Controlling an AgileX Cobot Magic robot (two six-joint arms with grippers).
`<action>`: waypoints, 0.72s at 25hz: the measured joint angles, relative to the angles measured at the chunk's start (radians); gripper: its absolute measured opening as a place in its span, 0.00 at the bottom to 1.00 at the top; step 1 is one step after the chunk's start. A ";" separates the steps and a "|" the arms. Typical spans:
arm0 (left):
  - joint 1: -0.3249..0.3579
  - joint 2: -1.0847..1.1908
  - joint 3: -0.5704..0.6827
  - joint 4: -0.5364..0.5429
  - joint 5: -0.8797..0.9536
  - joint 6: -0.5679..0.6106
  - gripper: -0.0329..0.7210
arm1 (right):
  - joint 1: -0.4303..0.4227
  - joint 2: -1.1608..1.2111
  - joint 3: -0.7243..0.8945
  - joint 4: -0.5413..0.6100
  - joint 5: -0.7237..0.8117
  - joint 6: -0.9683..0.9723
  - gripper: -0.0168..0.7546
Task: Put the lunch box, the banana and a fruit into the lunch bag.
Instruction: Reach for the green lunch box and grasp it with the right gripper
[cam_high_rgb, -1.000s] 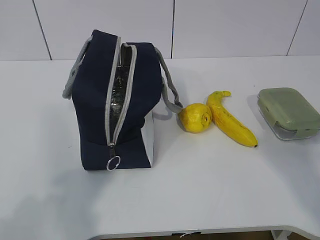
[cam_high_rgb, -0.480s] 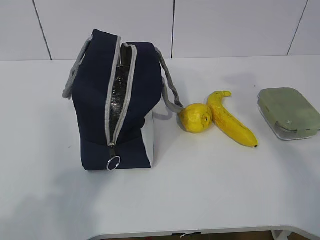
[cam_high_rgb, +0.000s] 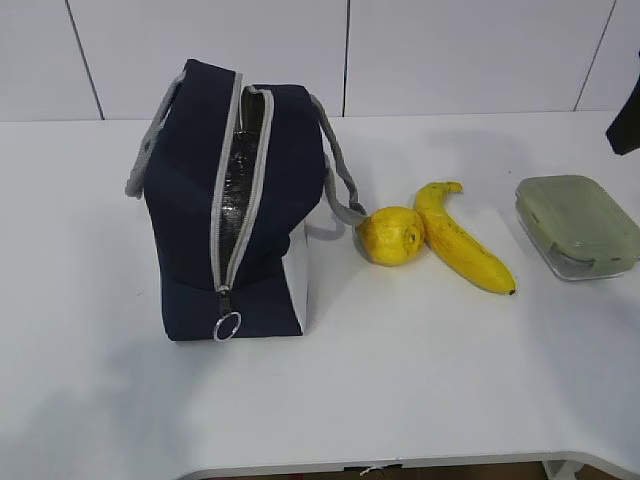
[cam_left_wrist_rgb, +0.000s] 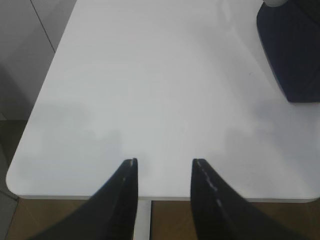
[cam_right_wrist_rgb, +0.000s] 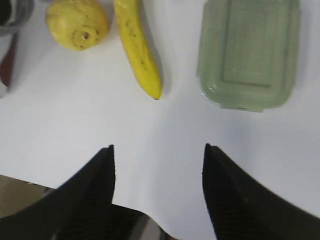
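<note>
Matt navy cloth lunch bag (cam_high_rgb: 190, 200) with crinkled silver foil lining (cam_high_rgb: 238, 170); smooth matt white table (cam_high_rgb: 420, 350); lunch box (cam_high_rgb: 578, 225) clear plastic under a satin sage-green lid.

navy lunch bag (cam_high_rgb: 190, 200), yellow banana (cam_high_rgb: 462, 245), sage-green lunch box (cam_high_rgb: 580, 222)

Bare table (cam_high_rgb: 420, 350) before lunch box (cam_high_rgb: 578, 224); banana (cam_high_rgb: 462, 246) well left.

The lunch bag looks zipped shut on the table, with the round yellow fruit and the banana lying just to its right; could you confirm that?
Not quite: the lunch bag is unzipped, its silver lining showing through the gap in the exterior view. The round yellow fruit and the banana do lie just to its right.
</note>
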 joint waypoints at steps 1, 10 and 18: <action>0.000 0.000 0.000 0.000 0.000 0.000 0.38 | -0.037 0.021 -0.004 0.054 0.002 -0.023 0.62; 0.000 0.000 0.000 0.000 0.000 0.000 0.38 | -0.285 0.118 -0.010 0.356 0.002 -0.175 0.49; 0.000 0.000 0.000 0.000 0.000 0.000 0.38 | -0.333 0.167 -0.016 0.274 0.000 -0.184 0.42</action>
